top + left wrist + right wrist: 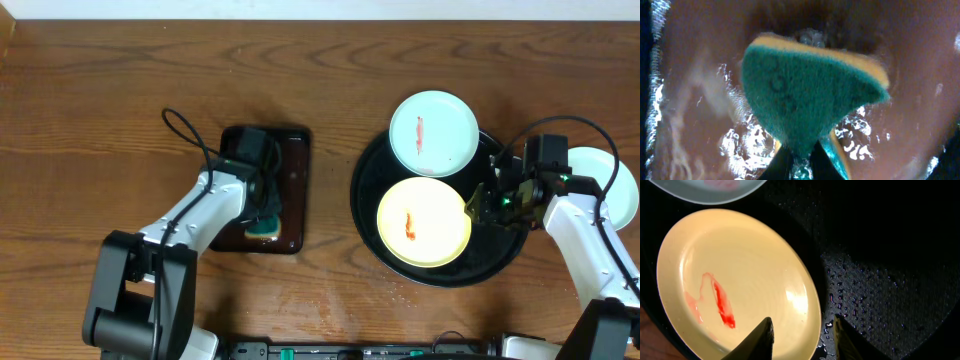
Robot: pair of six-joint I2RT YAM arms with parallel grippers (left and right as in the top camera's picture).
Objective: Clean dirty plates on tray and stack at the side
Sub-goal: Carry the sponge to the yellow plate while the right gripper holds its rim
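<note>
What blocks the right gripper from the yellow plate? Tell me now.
Nothing visible does. The right gripper is open at the edge of the yellow plate, with one finger over the plate and the other over the wet black tray. Only water droplets lie there.

arms: white links, black joints | cables: black | right end effector: black pointed fingers

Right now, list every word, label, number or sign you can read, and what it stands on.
None: no text can be read. The yellow plate, mint plate, round tray and rectangular tray show no lettering; the sponge has faint dark lettering, too unclear to read; the plates carry only red smears.
</note>
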